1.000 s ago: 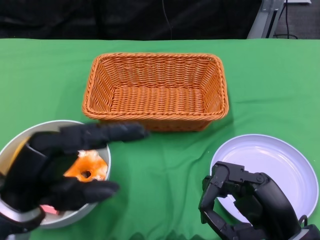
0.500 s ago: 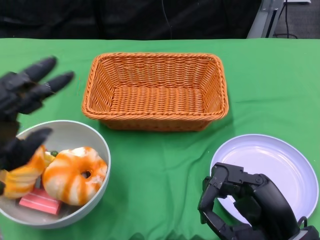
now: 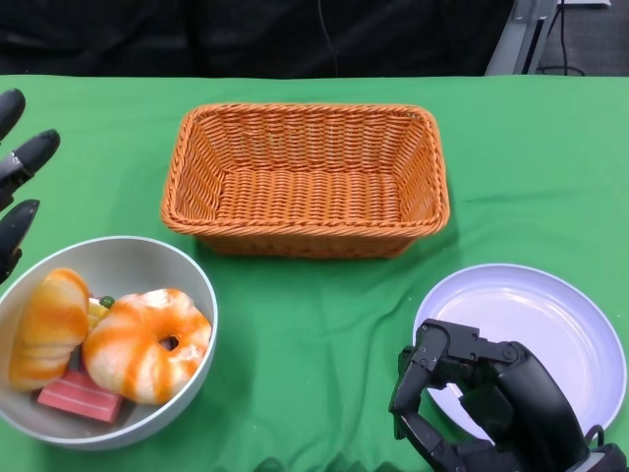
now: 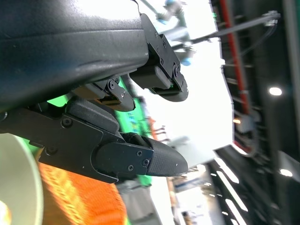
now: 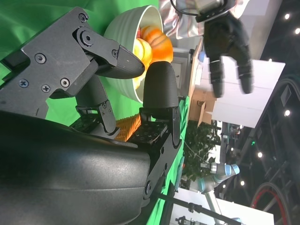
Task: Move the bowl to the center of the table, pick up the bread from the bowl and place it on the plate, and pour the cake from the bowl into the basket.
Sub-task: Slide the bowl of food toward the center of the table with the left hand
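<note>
Currently the grey round bowl (image 3: 201, 295) sits just below the spread fingers (image 3: 28, 155) of the left hand (image 3: 15, 187), which holds nothing and is apart from the rim at the picture's left edge. In the bowl: a long golden bread roll (image 3: 47, 325), an orange-and-white glazed ring bun (image 3: 147, 344) and a pink cake slab (image 3: 79, 398), all touching. The bowl looks off to the left side of the green worktop (image 3: 324, 315), and the left hand is drawing away from it, with the move toward the centre still to come.

To do it well: bring the left fingers down over the near rim, thumb inside and the rest outside, clear of the bread roll, and slide rather than lift so nothing tips out. Stop between the orange woven basket (image 3: 307, 177) and the white round plate (image 3: 521, 324), touching neither.

The right hand (image 3: 482, 403) rests at the plate's near-left edge, fingers curled in on nothing; better kept out of the slide path.
</note>
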Available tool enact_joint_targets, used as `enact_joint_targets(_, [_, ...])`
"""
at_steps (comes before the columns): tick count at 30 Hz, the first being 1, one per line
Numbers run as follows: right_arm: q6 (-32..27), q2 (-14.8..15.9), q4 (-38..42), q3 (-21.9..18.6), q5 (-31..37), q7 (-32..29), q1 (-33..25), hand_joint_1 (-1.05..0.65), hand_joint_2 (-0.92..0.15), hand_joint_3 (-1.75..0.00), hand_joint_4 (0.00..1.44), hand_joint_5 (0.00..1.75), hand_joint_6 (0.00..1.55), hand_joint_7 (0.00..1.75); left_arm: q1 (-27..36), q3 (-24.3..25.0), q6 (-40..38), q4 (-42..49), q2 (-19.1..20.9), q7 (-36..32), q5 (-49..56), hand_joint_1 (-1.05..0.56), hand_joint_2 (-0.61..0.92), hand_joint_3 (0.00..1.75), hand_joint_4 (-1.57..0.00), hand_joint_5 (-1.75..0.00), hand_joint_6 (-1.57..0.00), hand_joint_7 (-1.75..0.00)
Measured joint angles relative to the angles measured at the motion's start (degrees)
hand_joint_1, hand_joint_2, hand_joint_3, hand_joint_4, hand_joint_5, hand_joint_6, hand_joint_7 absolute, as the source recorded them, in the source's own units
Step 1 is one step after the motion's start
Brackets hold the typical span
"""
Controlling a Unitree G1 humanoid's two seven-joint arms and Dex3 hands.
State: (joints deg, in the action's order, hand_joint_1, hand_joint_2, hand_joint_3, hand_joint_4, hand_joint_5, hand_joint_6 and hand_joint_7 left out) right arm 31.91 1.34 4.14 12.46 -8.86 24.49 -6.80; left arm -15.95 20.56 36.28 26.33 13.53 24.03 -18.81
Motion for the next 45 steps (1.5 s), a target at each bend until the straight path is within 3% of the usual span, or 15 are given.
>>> enact_joint_targets(7, [0.0, -0.1, 0.0, 0.0, 0.0, 0.0, 0.0, -0.17, -0.40, -1.14, 0.80, 1.61, 0.70, 1.39, -5.0, -0.3, 5.9, 17.8, 3.4, -3.3, 7.6, -0.75, 0.92, 0.35, -0.67, -0.01, -0.60, 0.00])
enact_joint_targets(14, [-0.2, -0.1, 0.0, 0.0, 0.0, -0.1, 0.0, -0.15, -0.39, -1.16, 0.80, 1.61, 0.70, 1.38, -8.0, -2.1, 11.4, 30.8, 8.6, -17.7, 19.1, -0.77, 0.92, 0.35, -0.72, -0.02, -0.64, -0.01])
enact_joint_targets(19, [-0.2, -0.1, 0.0, 0.0, 0.1, -0.1, 0.0, -0.14, -0.39, -1.16, 0.80, 1.60, 0.70, 1.38, -9.0, -1.5, 11.9, 36.5, 8.9, -21.4, 18.4, -0.71, 0.92, 0.28, -0.79, -0.04, -0.70, -0.03])
enact_joint_targets(25, [-0.2, -0.1, 0.0, 0.0, 0.2, -0.4, 0.0, -0.17, -0.40, -1.14, 0.80, 1.60, 0.70, 1.38, -10.3, -1.6, 12.2, 40.8, 8.2, -24.1, 17.4, -0.69, 0.92, 0.30, -0.79, -0.02, -0.72, -0.02])
enact_joint_targets(31, [-0.3, -0.1, 0.0, 0.0, 0.0, 0.0, 0.1, -0.16, -0.41, -1.12, 0.79, 1.61, 0.69, 1.39, -10.3, -3.9, 6.7, 42.4, 7.0, -25.7, 18.7, -0.72, 0.92, 0.34, -0.64, 0.00, -0.62, 0.00])
enact_joint_targets(45, [-0.6, -0.4, 0.3, -0.1, -0.1, 0.1, 0.3, -0.15, -0.41, -1.12, 0.78, 1.61, 0.70, 1.38, -10.3, -2.2, -2.2, 39.8, 1.0, -31.5, 14.2, -0.67, 0.92, 0.42, -0.70, -0.03, -0.67, -0.01])
